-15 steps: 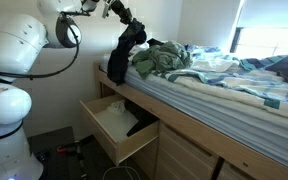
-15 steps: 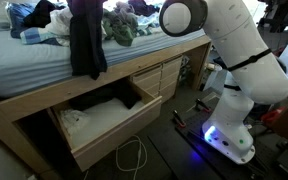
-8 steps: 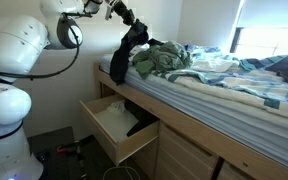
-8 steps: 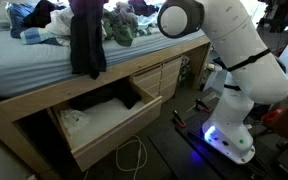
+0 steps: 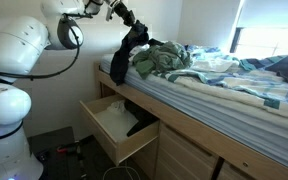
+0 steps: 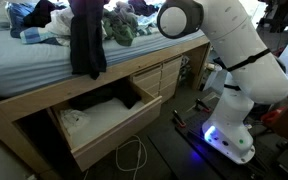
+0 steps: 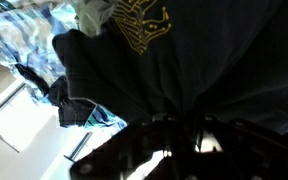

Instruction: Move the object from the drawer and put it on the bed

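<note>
A black garment hangs from my gripper, which is shut on its top, above the near end of the bed. In an exterior view the garment dangles over the bed's edge, its hem in front of the mattress side. In the wrist view the black cloth with a gold print fills the frame and bunches between my fingers. The open wooden drawer sits below the bed and also shows in an exterior view, with pale fabric inside.
A heap of green and mixed clothes lies on the bed beside the hanging garment, also in an exterior view. A striped blue blanket covers the mattress. Cables lie on the floor by the drawer.
The gripper and garment shifted slightly toward the bed a second ago; no visible motion since then.
</note>
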You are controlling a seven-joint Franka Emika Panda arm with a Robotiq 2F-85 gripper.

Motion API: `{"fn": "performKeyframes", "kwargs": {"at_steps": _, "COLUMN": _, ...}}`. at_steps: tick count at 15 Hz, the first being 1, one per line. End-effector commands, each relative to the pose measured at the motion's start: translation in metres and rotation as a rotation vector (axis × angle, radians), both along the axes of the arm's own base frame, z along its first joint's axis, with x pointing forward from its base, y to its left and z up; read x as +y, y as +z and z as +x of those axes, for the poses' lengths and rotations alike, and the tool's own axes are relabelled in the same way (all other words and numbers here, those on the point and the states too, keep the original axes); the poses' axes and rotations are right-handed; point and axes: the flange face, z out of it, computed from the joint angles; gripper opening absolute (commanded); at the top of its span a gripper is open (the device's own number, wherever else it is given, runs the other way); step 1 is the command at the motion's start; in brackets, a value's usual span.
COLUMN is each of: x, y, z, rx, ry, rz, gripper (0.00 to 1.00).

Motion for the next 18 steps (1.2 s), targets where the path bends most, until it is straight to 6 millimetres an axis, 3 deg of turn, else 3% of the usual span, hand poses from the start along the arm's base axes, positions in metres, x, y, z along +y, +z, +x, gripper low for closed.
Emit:
{"fn": "performKeyframes", "kwargs": {"at_steps": 1, "x": 0.001, "y": 0.008, "z": -0.007, "rx": -0.016, "ry": -0.002, "rz": -0.002, "gripper": 0.04}}
{"fn": "performKeyframes", "kwargs": {"at_steps": 12, "x": -0.015, "y": 0.087, "z": -0.036, "rx": -0.298, "ry": -0.066, "rz": -0.139, "gripper": 0.04}}
{"fn": "performKeyframes", "kwargs": {"at_steps": 18, "x": -0.042, "y": 0.118, "z": -0.022, "rx": -0.458, "ry": -0.078, "rz": -0.082, "gripper": 0.04}}
